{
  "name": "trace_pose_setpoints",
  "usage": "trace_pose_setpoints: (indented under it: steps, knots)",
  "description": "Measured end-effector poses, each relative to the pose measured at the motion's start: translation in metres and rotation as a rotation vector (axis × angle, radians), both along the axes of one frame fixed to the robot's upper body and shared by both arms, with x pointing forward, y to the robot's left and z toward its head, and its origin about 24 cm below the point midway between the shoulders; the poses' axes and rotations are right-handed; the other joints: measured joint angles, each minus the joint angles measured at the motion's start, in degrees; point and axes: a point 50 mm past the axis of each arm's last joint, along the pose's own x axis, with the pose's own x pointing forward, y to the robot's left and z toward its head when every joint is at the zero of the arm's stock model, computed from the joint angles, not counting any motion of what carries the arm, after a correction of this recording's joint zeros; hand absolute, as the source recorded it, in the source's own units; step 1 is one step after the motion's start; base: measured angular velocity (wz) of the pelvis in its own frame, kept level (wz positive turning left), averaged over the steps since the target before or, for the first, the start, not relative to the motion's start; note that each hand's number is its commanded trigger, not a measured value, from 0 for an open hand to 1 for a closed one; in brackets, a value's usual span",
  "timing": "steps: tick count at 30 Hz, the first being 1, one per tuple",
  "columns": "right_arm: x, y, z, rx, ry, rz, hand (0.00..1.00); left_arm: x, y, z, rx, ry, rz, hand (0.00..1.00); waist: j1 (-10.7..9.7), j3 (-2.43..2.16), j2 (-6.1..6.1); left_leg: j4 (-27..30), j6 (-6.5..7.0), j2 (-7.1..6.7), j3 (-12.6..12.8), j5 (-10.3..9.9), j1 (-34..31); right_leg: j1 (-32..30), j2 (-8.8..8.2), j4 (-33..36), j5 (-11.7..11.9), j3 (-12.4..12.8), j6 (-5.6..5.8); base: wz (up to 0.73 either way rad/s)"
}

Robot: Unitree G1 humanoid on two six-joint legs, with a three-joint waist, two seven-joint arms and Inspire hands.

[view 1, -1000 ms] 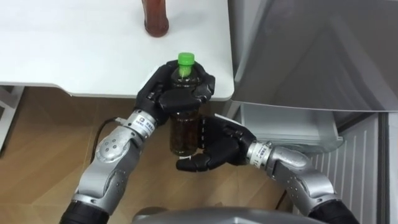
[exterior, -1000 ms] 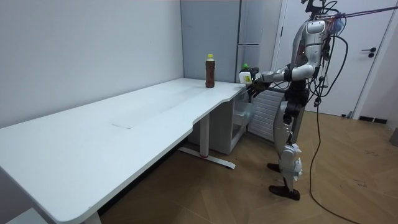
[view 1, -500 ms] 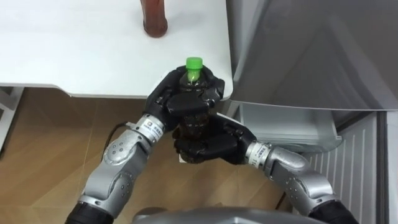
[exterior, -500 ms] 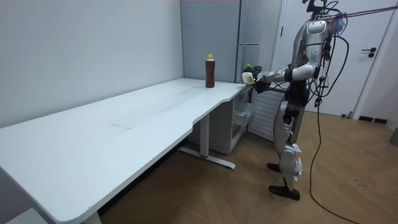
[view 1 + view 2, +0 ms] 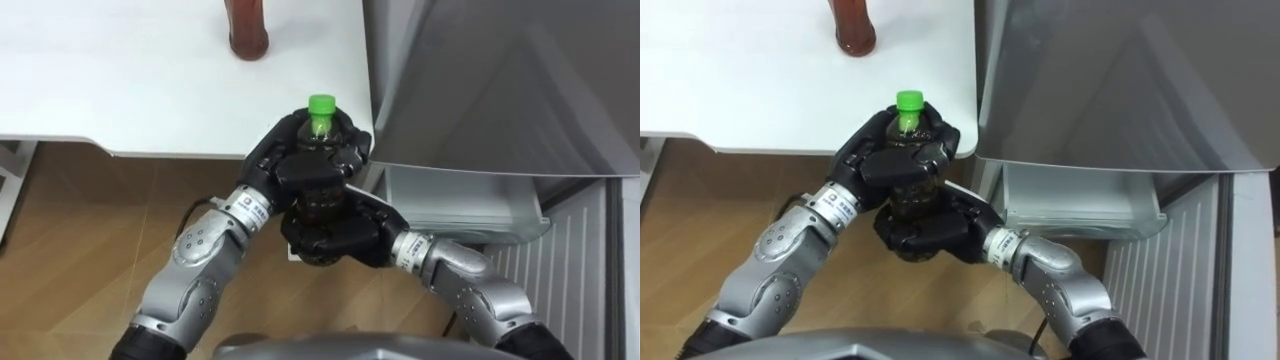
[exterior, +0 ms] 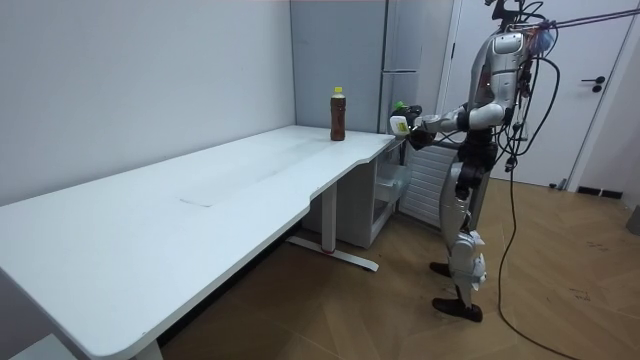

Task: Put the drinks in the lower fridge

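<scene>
A dark drink bottle with a green cap [image 5: 321, 106] is held upright in front of me, just off the white table's near corner [image 5: 345, 140]. My left hand [image 5: 300, 165] is curled round its upper part below the cap. My right hand [image 5: 340, 236] is curled round its lower part from underneath, the base showing below the fingers. A second dark bottle [image 5: 248, 30] stands on the table further back; in the room view this second bottle [image 6: 338, 113] has a yellow cap. The grey fridge [image 5: 500, 80] is on my right, its lower compartment [image 5: 460, 200] open.
The lower fridge door [image 5: 580, 260] stands swung open at the far right, its ribbed inner side showing. Wooden floor [image 5: 80, 240] lies under the table's edge. In the room view I stand at the long table's end [image 6: 360, 150], right by the fridge [image 6: 400, 60].
My right hand has gone from open beside the bottle's base to curled round it. The bottle, still in my left hand, has shifted slightly right, towards the fridge.
</scene>
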Motion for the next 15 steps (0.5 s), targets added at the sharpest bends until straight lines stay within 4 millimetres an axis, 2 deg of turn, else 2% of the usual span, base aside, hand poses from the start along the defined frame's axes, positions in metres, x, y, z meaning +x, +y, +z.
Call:
trace_pose_setpoints:
  steps: [9, 15]
  knots:
    - [0.0, 0.001, 0.0, 0.012, 0.005, -0.003, 1.0, 0.001, 0.001, 0.002, -0.018, -0.006, -0.004, 0.0, 0.17, -0.14, 0.33, 0.13, 0.0, 0.0, 0.13, 0.0, -0.2, -0.36, -0.01, 0.22, 0.01, 0.02, -0.01, 0.0]
    - [0.002, 0.002, 0.005, 0.087, 0.005, -0.04, 1.0, 0.009, 0.0, 0.016, -0.048, -0.067, -0.008, 0.0, 0.05, -0.27, 0.33, 0.28, 0.0, -0.01, 0.24, 0.0, -0.32, -0.71, -0.07, 0.59, 0.0, 0.19, -0.01, -0.01]
